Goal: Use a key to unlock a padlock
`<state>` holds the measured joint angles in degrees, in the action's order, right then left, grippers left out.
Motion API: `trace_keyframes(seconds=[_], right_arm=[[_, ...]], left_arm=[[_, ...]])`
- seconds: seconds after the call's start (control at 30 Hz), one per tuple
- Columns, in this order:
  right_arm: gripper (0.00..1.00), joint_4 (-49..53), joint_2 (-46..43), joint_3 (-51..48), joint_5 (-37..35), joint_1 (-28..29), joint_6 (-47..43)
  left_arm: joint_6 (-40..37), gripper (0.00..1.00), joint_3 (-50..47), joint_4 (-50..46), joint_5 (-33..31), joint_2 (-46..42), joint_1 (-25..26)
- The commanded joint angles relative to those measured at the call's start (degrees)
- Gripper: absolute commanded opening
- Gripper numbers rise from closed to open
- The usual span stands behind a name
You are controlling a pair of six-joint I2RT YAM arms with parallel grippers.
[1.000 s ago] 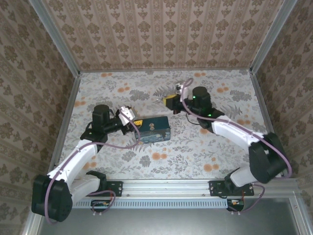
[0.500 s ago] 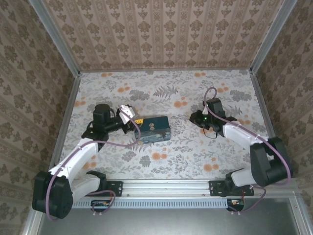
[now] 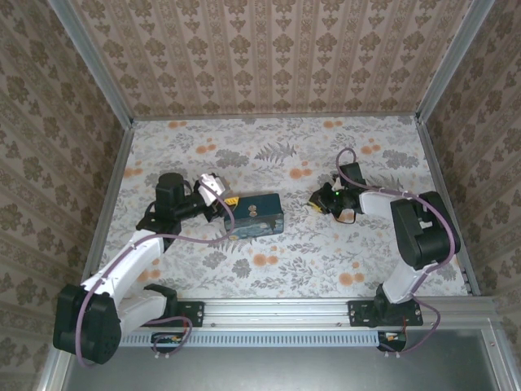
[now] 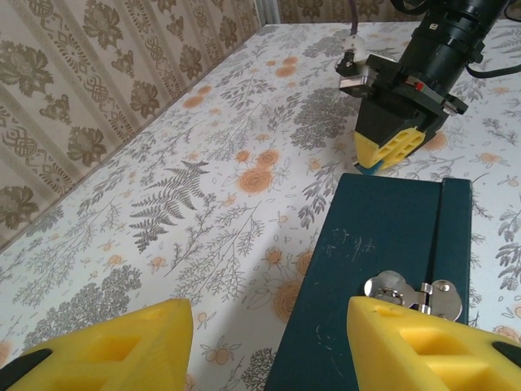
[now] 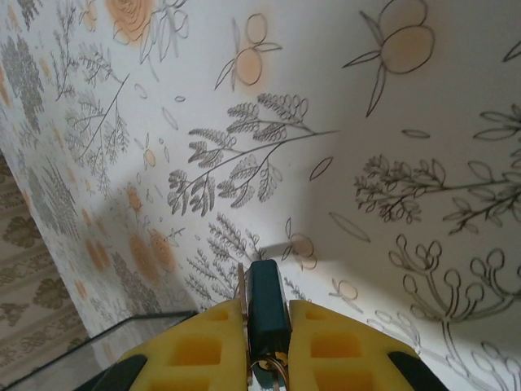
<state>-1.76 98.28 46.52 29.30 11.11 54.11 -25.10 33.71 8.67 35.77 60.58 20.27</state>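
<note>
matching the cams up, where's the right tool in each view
top external: right tool, right of centre, just right of the dark box
left wrist: tool upper right, past the box
right wrist: tool bottom centre, pinching the padlock
landmark: the box, top and left wrist

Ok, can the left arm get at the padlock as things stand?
Probably not. The padlock is clamped in the shut right gripper, with little of it exposed, and the blue box lies between it and the open left gripper.
</note>
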Motion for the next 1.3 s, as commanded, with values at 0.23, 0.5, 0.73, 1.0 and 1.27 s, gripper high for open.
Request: trace_keyframes(seconds=[0.23, 0.5, 0.73, 1.0, 1.27], right_arm=[[0.27, -6.5, 2.5, -0.8, 3.7, -1.4, 5.4], [0.56, 0.0, -5.5, -3.5, -2.8, -2.6, 0.2], [1.00, 7.6, -26.7, -3.0, -4.9, 0.7, -35.1], [1.00, 20.6, -31.7, 5.7, 12.4, 10.5, -91.9], [1.00, 40.4, -9.3, 28.0, 9.0, 17.2, -117.2]], left_arm=[[1.9, 0.54, 0.2, 1.4, -1.2, 1.3, 0.3], [2.7, 0.59, 0.7, 1.4, -2.1, 0.2, 0.1], [2.3, 0.61, 1.2, 0.4, -1.7, -0.6, -0.8], [0.3, 0.64, 2.4, -7.8, 0.6, -5.1, -3.1], [0.7, 0.65, 3.2, -11.6, -2.5, -7.1, -3.1]])
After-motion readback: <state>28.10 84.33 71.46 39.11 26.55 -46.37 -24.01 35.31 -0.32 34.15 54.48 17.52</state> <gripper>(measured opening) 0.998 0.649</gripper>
